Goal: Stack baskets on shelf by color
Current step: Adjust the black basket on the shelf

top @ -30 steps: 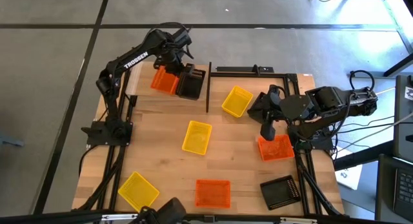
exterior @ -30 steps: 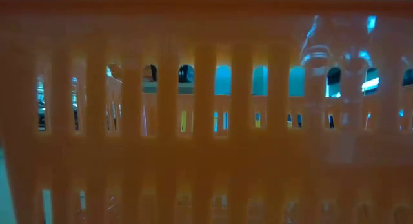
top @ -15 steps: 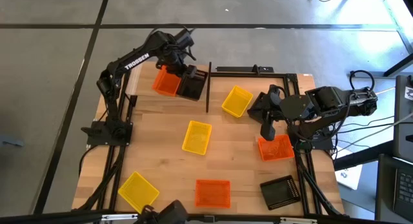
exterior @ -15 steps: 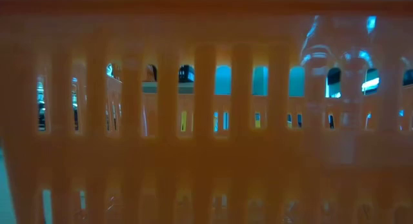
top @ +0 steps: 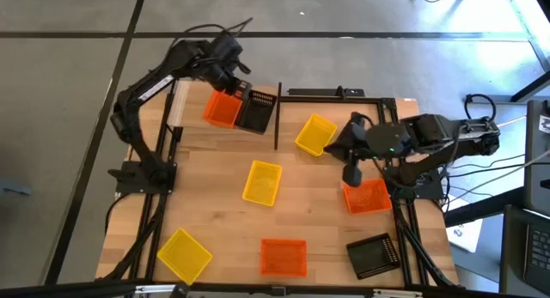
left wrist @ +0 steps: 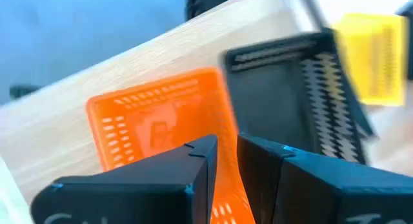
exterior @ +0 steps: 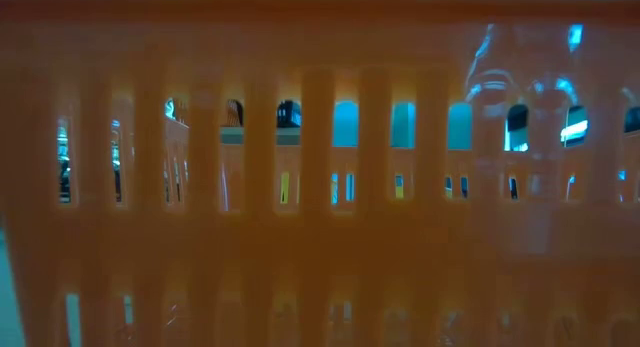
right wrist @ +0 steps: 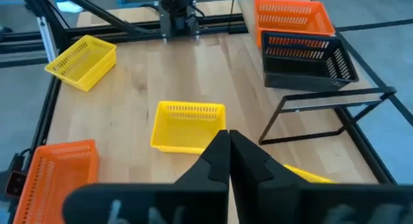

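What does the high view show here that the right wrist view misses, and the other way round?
Only the high view shows the black mesh plastic basket at the table's near right corner, the orange mesh basket under the right arm, and the left pincer above the far left corner. Only the right wrist view shows the right pincer shut, close up. Both show the orange basket beside the black basket in that far left corner, and the middle yellow mesh basket.

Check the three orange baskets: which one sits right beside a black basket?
The orange basket at the table's far left corner, under the left arm. It sits against a black basket; the other two orange ones lie on open table.
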### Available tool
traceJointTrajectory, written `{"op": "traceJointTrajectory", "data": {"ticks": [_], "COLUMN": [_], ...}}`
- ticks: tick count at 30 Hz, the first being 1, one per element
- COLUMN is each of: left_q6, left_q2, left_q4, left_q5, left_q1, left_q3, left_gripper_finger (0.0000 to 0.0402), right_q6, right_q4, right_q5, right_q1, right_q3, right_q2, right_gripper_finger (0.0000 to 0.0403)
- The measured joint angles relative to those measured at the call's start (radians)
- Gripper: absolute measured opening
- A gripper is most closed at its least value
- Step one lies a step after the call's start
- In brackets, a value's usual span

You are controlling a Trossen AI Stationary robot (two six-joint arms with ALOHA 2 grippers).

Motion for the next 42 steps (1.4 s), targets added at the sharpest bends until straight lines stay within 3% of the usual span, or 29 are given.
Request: {"op": "traceJointTrajectory", "data": {"ticks": [7,17,28,35,42], "left_q6": [0.007,-0.007,-0.176,-0.263,-0.294], "left_q2": [-0.127,-0.202,-0.201,-0.201,-0.201], "left_q4": [0.009,0.009,0.007,0.006,0.002], "left_q5": [-0.055,-0.104,-0.166,-0.227,-0.248], "left_q1": [-0.200,-0.525,-0.800,-0.891,-0.943], "left_q3": [0.000,0.000,0.000,0.000,0.000], "left_gripper_finger": [0.0049,0.0049,0.0050,0.0047,0.0050], "right_q6": [-0.106,-0.117,-0.141,-0.186,-0.194], "right_q4": [0.140,0.364,0.591,0.613,0.625], "right_q5": [-0.162,-0.314,-0.284,-0.164,-0.146], "right_q1": [-0.117,-0.234,-0.282,-0.308,-0.341], "right_q3": [0.000,0.000,0.000,0.000,0.000], "right_q2": [0.134,0.372,0.575,0.621,0.628], "right_gripper_finger": [0.0000,0.0000,0.0000,0.0000,0.0000]}}
